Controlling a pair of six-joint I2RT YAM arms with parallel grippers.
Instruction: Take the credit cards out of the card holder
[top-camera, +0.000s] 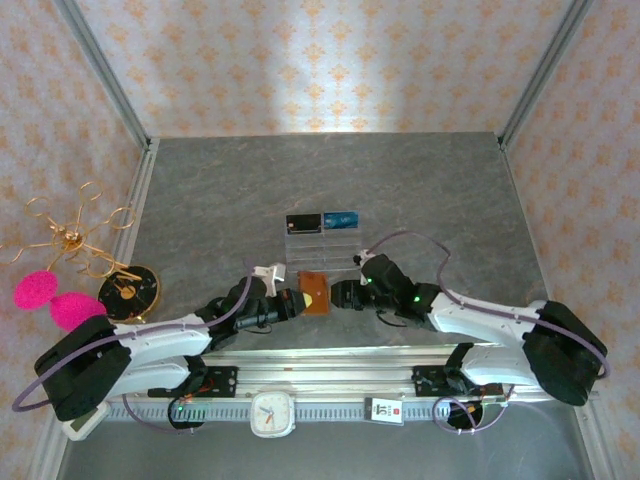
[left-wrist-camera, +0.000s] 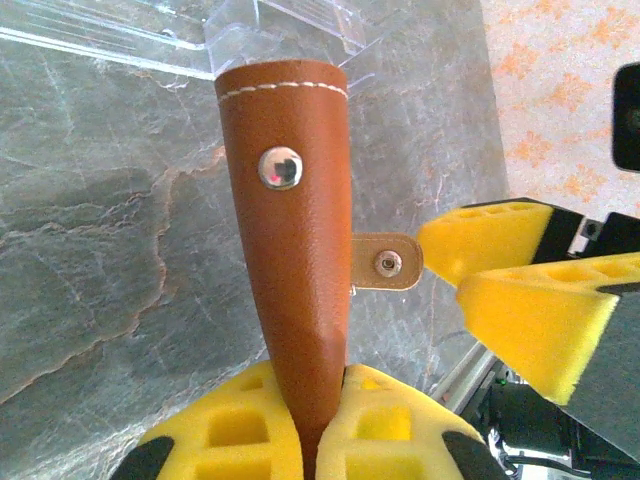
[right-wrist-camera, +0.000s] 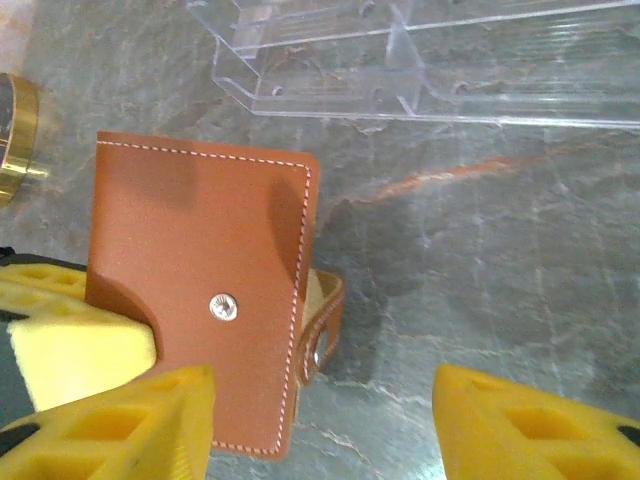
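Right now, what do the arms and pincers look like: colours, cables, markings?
Left arm and right arm match: white link shells, black joints and bases. A mauve cable loops along each. The right arm shows a green light. Left pincer and right pincer carry yellow pads moulded with square pockets.

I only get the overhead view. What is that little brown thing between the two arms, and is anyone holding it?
Observer: It's a brown leather card holder. The left wrist view shows the left gripper clamped on one edge of it.
Operator: Is it open?
Observer: No, it's folded, though its snap tab sticks out unfastened.
Operator: And the other arm?
Observer: The right gripper is open. It is close to the holder but not closed on it.
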